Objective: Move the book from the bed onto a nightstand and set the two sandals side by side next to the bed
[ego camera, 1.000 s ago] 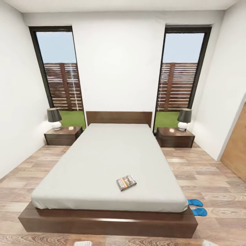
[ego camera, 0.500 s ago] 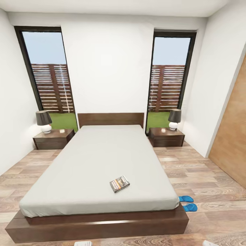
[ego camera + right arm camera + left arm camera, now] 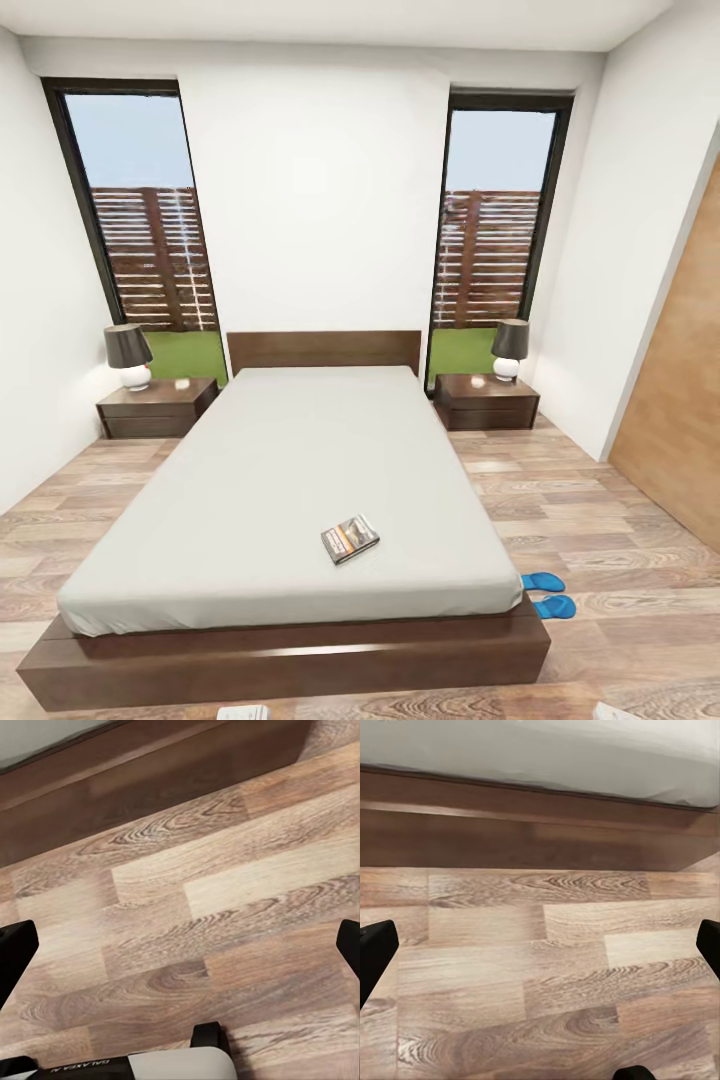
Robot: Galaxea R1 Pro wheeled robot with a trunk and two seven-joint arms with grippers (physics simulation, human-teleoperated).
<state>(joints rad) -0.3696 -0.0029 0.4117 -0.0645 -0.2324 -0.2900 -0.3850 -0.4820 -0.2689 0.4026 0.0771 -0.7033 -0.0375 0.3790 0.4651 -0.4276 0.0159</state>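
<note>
The book (image 3: pixel 350 538) is lying flat on the bed (image 3: pixel 290 470), near the foot and a little right of centre. The two sandals (image 3: pixel 548 594) are sitting on the floor (image 3: pixel 620 520) just beside the bed's right foot corner. Both nightstands (image 3: pixel 156 406) are flanking the headboard, each carrying a lamp (image 3: pixel 128 355). The left pincer (image 3: pixel 540 945) and right pincer (image 3: pixel 180 945) are hanging spread wide over bare planks, holding nothing. The paperback is looking thin, light and bendy; pinching across a long edge seems wisest.
</note>
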